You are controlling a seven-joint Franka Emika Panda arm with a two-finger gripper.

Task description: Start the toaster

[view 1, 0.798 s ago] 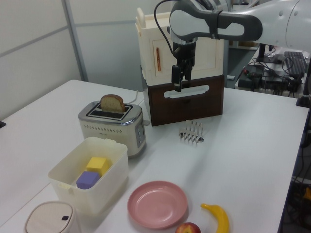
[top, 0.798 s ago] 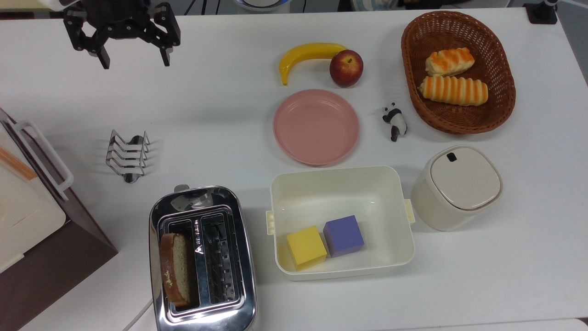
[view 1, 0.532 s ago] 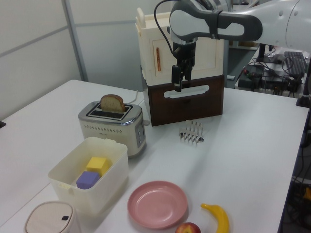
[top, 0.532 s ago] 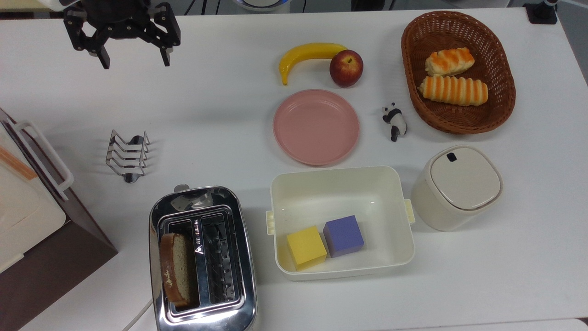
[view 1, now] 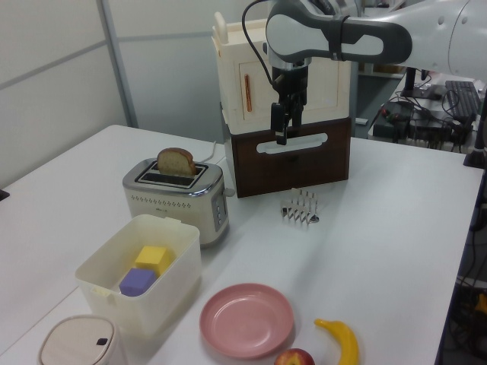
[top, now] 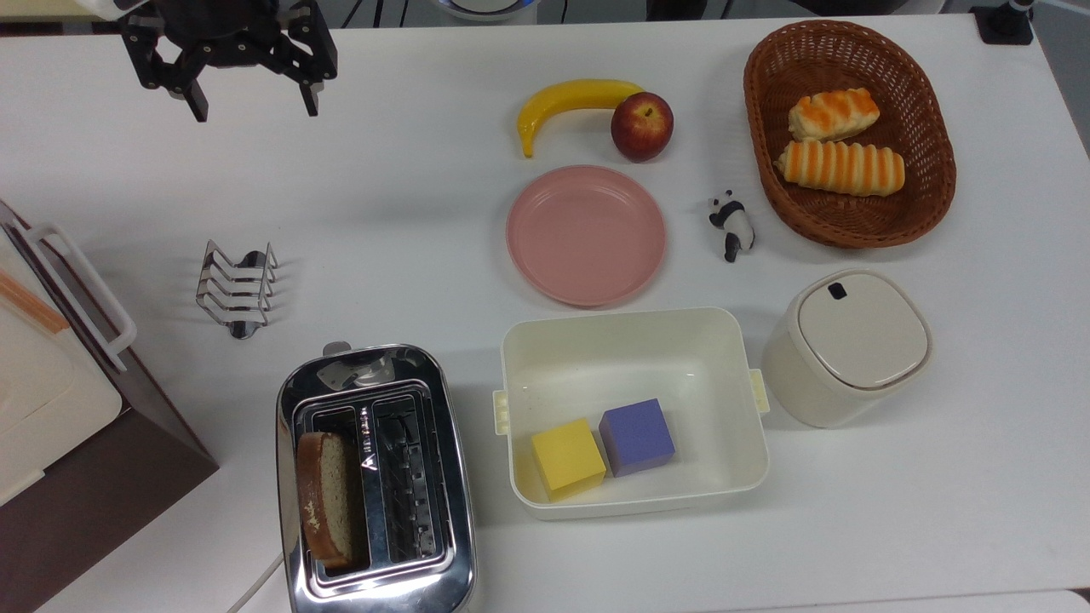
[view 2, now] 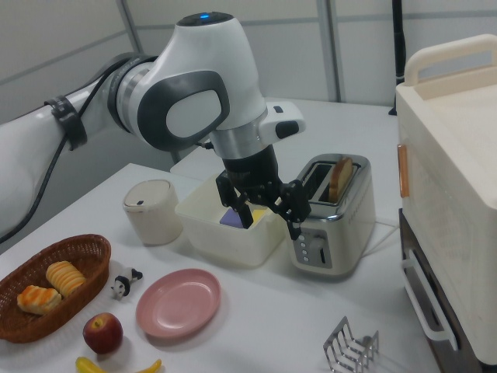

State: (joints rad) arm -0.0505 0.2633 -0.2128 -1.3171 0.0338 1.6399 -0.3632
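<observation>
High above the table's far edge, the gripper (top: 250, 100) hangs wide open and empty, well apart from the toaster (top: 375, 481), so a careless descent could miss the lever knob (top: 336, 347) and clip the toast rack (top: 238, 288).

Glossy chrome toaster (top: 375, 481); woven wicker basket (top: 924, 196); matt table (top: 409, 221)

pink plate (top: 586, 235) | apple (top: 641, 126) touching banana (top: 569, 101) | basket (top: 933, 196), two breads

Chrome toaster (top: 375, 485), pink plate (top: 586, 235), black-and-white panda (top: 731, 223)
</observation>
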